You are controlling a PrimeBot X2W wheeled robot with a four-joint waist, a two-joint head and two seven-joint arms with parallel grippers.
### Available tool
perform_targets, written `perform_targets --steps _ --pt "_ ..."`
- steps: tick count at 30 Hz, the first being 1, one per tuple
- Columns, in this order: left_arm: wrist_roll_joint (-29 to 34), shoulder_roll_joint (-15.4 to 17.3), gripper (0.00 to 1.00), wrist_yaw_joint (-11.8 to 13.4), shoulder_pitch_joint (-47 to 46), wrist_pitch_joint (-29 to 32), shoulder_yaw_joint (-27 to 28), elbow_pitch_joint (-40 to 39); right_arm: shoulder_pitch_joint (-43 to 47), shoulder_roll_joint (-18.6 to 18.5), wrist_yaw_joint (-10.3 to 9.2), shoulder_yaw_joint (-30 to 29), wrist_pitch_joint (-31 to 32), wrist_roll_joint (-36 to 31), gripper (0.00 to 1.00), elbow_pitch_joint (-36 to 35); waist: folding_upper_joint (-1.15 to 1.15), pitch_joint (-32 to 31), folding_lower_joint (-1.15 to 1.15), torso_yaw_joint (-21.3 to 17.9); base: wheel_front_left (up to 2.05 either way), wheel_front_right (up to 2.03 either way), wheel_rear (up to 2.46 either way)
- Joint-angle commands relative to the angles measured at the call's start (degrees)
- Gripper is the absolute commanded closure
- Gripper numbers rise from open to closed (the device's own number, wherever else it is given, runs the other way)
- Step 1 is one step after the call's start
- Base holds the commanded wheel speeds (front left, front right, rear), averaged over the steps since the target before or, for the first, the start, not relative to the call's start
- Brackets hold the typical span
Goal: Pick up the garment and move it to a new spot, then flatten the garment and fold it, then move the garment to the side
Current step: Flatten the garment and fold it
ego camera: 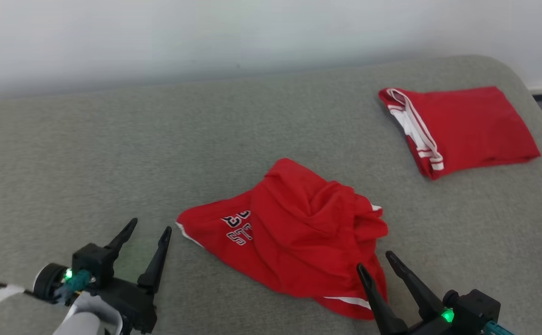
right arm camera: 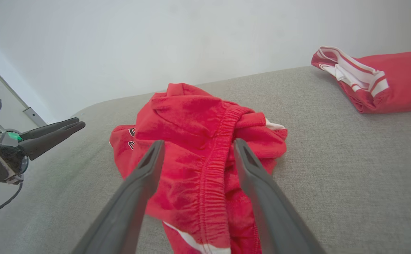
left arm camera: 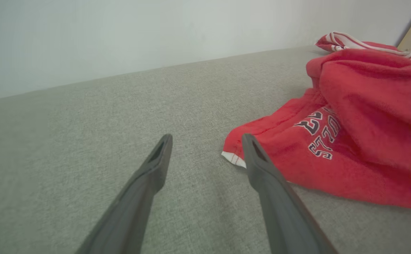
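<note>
Holds the right gripper (ego camera: 374, 260) with its fingers spread wide, clamped on nothing, tips poised over the nearest edge of the garment (ego camera: 294, 223); in the right wrist view, straddles the gathered elastic waistband (right arm camera: 214, 158) without pinching it, though cannot tell whether the tips touch the cloth. Probably stands so because the garment already lies at its new spot on the bench (ego camera: 89, 163) and flattening is not yet begun, a judgement only. Holds the left gripper (ego camera: 150, 225) likewise wide apart and empty, low above bare bench, with the garment's pointed, white-edged corner (left arm camera: 233, 158) just beside the finger on the garment side; seems placed to take that corner so that both arms can draw the cloth out flat. Finds the garment directly ahead of the right gripper and ahead and to the right of the left one, well apart from a second, folded red garment (ego camera: 471, 125) lying farther off, beyond and to the right of the right gripper. Looks like red shorts: soft, matte knit, crumpled into a loose heap with a raised hump in the middle and deep folds. Shows dark, white-outlined lettering (ego camera: 238, 228) on the flatter flap toward the left gripper, partly hidden by a fold and unreadable, plus a white stripe (ego camera: 345, 301) along the hem nearest the right gripper. Calls for spreading before any fold.
</note>
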Motion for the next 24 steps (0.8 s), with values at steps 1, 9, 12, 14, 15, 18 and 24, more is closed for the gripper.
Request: perform_targets --steps 1,9,12,14,15,18,24 --pt "-1.61 0.89 0.00 0.10 -2.37 -0.19 -2.99 1.80 -1.07 0.27 0.03 0.27 -0.18 0.33 0.00 -0.50 -0.01 3.41 -0.01 -3.54 0.00 0.00 0.00" --pt "-8.52 3.42 0.00 0.11 -10.25 -0.19 -12.07 8.13 -1.27 2.26 0.03 0.01 -0.11 1.06 0.00 -3.36 -0.01 5.69 -0.01 -6.46 0.00 0.00 0.00" --pt "-12.30 3.54 0.00 0.11 -11.38 0.28 -15.97 11.29 -1.40 2.67 0.03 -0.39 -0.10 0.46 0.00 -3.52 -0.01 5.79 -0.01 -6.97 0.00 0.00 0.00" --pt "-14.51 3.89 0.00 0.09 -12.66 0.34 -18.83 13.24 -1.41 3.05 0.03 -0.83 -0.11 -0.09 0.00 -3.89 -0.01 5.77 -0.01 -7.10 0.00 0.00 0.00" --pt "-15.90 3.87 0.29 0.12 -12.87 0.29 -19.78 14.04 -1.46 3.21 0.03 -0.98 -0.11 -0.32 0.00 -4.01 -0.01 5.68 -0.01 -7.11 0.00 0.00 0.00" --pt "-18.64 3.78 1.00 0.11 -14.04 0.06 -21.17 15.48 -1.24 3.67 0.03 -2.20 -0.11 -1.11 0.00 -4.94 -0.01 5.05 -0.01 -6.56 0.00 0.00 0.00" --pt "-18.76 3.72 1.00 0.12 -12.62 -0.15 -17.70 13.85 0.27 4.08 0.03 -3.78 -0.11 -2.09 0.00 -5.88 -0.01 2.82 -0.01 -3.77 0.00 0.00 0.00"
